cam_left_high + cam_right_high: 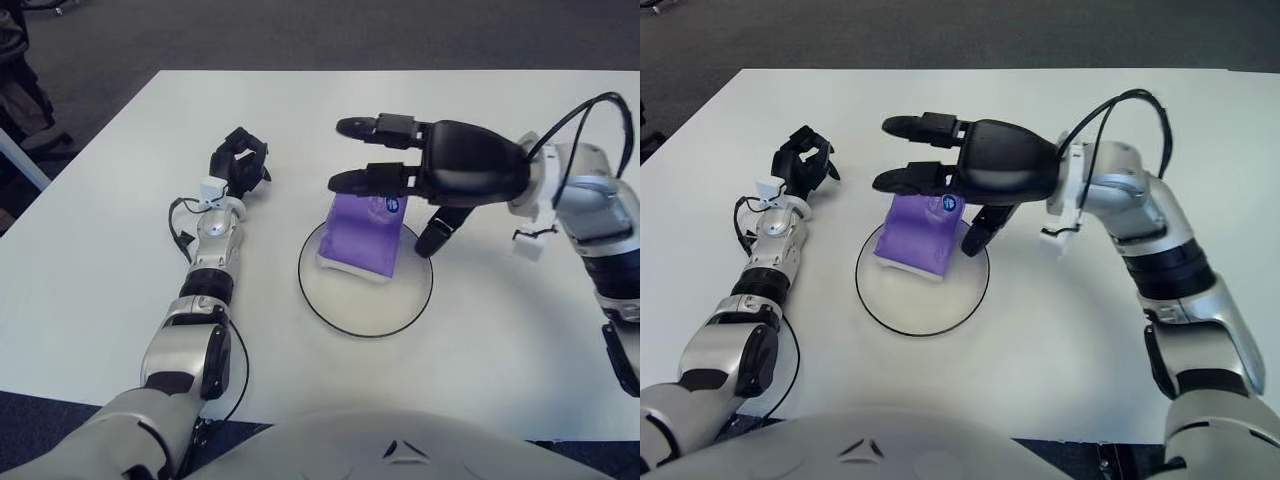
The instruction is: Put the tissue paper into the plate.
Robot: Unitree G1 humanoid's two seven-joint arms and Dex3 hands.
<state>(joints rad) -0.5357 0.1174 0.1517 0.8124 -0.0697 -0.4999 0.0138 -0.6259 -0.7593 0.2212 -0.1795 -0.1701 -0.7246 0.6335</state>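
A purple tissue pack lies in the white, black-rimmed plate, over its far half, its far end reaching the rim. My right hand hovers just above the pack with fingers spread. Two fingers point left over the pack's far end and the thumb points down by its right side. The hand holds nothing. My left hand shows on the white table to the left of the plate, fingers curled and empty.
The table's far edge runs along the top, with dark floor beyond it. A black cable loops over my right wrist. Some furniture stands off the table's far left corner.
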